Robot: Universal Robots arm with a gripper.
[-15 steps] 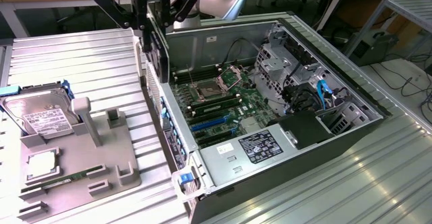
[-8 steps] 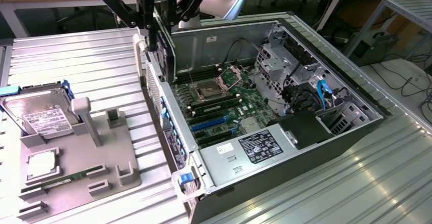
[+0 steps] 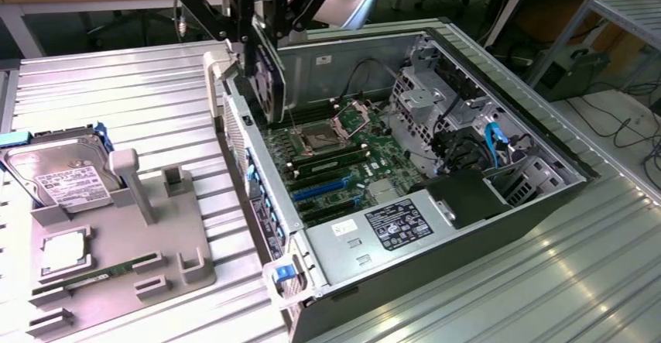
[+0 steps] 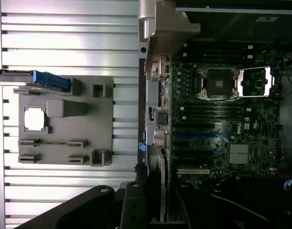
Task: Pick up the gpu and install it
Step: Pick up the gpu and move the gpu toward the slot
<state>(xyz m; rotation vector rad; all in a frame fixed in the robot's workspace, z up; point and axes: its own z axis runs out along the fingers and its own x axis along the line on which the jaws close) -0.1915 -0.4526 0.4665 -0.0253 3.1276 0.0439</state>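
Gripper (image 3: 258,37) pinches one gpu (image 3: 268,80) upright over the case (image 3: 465,258) rear edge, above one motherboard (image 4: 208,119) (Dell printed on it); one drive (image 3: 67,176) on tray (image 3: 186,265), label unreadable.

An open computer case (image 3: 465,273) lies on the ribbed metal surface (image 3: 124,87), its green motherboard (image 3: 351,165) exposed with 1 open CPU socket (image 3: 309,138). Beside it, toward the exterior view's left, a gray holder tray (image 3: 114,234) carries 1 hard drive (image 3: 62,176), 1 processor chip (image 3: 64,252) and 1 memory stick (image 3: 98,276).
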